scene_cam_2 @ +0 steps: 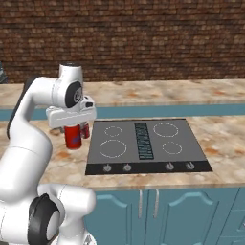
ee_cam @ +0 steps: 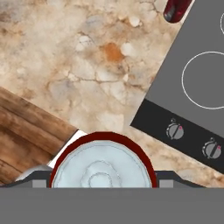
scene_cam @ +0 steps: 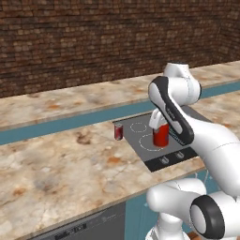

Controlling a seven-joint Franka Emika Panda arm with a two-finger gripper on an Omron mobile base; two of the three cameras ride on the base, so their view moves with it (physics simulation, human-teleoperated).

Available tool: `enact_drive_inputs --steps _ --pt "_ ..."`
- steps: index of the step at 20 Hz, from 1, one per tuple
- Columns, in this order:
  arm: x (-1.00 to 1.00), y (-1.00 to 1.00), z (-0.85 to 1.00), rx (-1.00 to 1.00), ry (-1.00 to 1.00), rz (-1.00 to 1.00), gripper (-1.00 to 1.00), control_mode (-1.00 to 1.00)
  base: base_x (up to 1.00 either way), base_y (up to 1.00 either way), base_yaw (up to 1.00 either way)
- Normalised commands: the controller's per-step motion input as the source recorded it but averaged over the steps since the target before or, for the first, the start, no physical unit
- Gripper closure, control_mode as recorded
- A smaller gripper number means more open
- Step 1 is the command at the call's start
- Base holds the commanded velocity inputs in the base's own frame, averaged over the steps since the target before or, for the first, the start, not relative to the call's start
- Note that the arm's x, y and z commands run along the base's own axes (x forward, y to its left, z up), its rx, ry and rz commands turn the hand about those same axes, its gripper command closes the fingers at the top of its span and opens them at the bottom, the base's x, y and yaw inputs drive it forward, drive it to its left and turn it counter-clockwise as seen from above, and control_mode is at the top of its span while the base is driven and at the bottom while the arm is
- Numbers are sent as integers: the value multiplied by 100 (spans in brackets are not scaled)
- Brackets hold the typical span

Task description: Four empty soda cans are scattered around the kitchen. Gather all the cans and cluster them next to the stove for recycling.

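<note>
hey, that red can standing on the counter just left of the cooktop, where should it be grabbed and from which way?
Judging by its pose, grip the standing can across its round wall, just below the silver top, coming straight down: it stands upright beside the stove.

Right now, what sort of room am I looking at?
A rendered home kitchen, most likely: a flat black glass cooktop with white burner rings set into a beige marbled countertop, teal cabinet doors below, and a dark red brick wall behind.
</note>
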Motion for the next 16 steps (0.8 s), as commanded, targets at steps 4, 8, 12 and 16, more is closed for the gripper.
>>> enact_drive_inputs --steps 4,8,12,16 --pt "0 0 0 0 0 0 100 100 0 0 0" --pt "0 0 0 0 1 0 100 -100 0 0 0" --pt "23 3 -11 0 10 -12 100 -100 0 0 0" --pt "24 16 -21 0 12 -41 100 -100 0 0 0"
